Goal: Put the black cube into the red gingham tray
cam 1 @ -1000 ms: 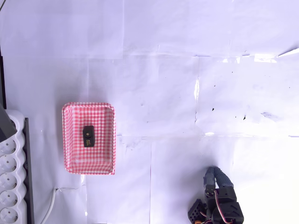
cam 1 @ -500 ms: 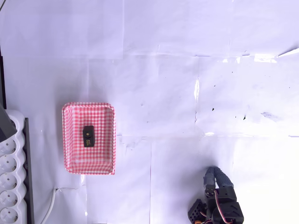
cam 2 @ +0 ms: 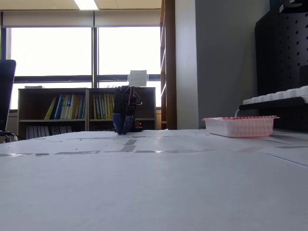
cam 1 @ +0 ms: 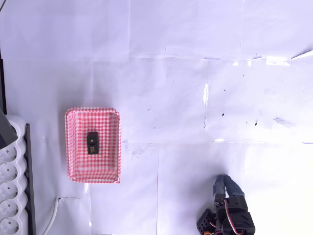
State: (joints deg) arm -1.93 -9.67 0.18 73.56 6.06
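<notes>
Below us in the overhead view, we see a wide counter (cam 1: 171, 88) covered in white paper sheets with taped seams and a few small dark specks toward the right. Along the left edge of that view lies a white socket strip (cam 1: 11, 196) with round outlets, and a thin white cable (cam 1: 53, 215) curves away from it near the bottom.

Next in size, we find the red gingham tray (cam 1: 70, 147), a shallow rectangle with rounded corners and a raised rim, sitting on the left part of the counter, near the socket strip but not touching it. In the low fixed view the same tray (cam 2: 239, 126) stands at the right, seen side-on, with a dark perforated panel (cam 2: 281, 62) behind it.

We see the robot arm (cam 1: 230, 218) folded at the bottom edge of the overhead view, well apart from the tray. Its tool (cam 1: 224, 187) points up the picture with nothing in it; its bluish fingers lie close together, seemingly closed. In the fixed view the tool (cam 2: 122, 126) hangs tip-down just above the counter, before bookshelves (cam 2: 86, 113) and bright windows (cam 2: 82, 50).

Smallest of all, the black cube (cam 1: 92, 142) rests inside the tray, near its middle, with a tiny yellowish mark on its upper face.
</notes>
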